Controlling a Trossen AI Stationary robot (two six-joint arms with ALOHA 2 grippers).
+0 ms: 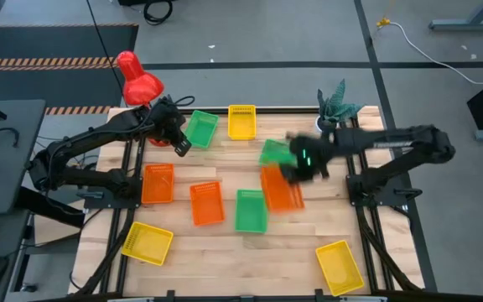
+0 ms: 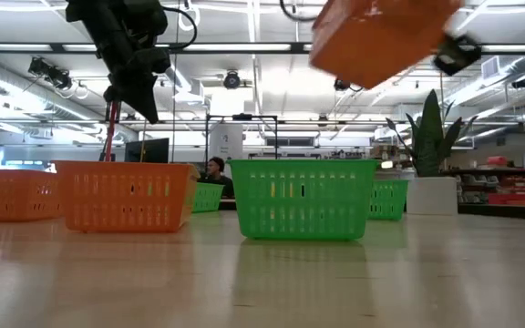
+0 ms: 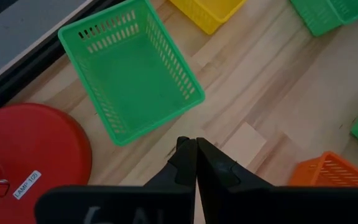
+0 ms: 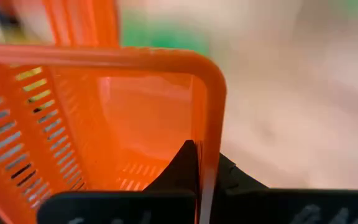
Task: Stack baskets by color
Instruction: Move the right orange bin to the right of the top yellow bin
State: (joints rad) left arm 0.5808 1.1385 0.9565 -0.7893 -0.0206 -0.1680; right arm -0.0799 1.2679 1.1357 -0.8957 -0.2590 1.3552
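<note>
My right gripper (image 1: 297, 171) is shut on an orange basket (image 1: 281, 190), which hangs tilted high over the table in the low view (image 2: 372, 36). A green basket (image 1: 273, 152) lies partly under that arm. My left gripper (image 1: 180, 147) hovers shut and empty beside another green basket (image 3: 129, 68) at the far left. Resting on their bottoms on the table are two orange baskets (image 1: 158, 183) (image 1: 207, 203), a green one (image 1: 251, 210) and three yellow ones (image 1: 241, 120) (image 1: 148, 243) (image 1: 340, 267). My right gripper (image 4: 202, 158) pinches one upright wall of the orange basket (image 4: 207, 127) just below the rim, close to a corner. One finger (image 4: 182, 163) is inside the basket and the other outside. The fingers slant down from above. The basket is lifted clear of the table and tilted.
A red lamp (image 1: 137, 80) stands at the far left corner, its base (image 3: 23, 155) close to my left gripper. A white pot with a plant (image 1: 335, 107) stands at the far right. Bare wood shows along the near edge between the yellow baskets.
</note>
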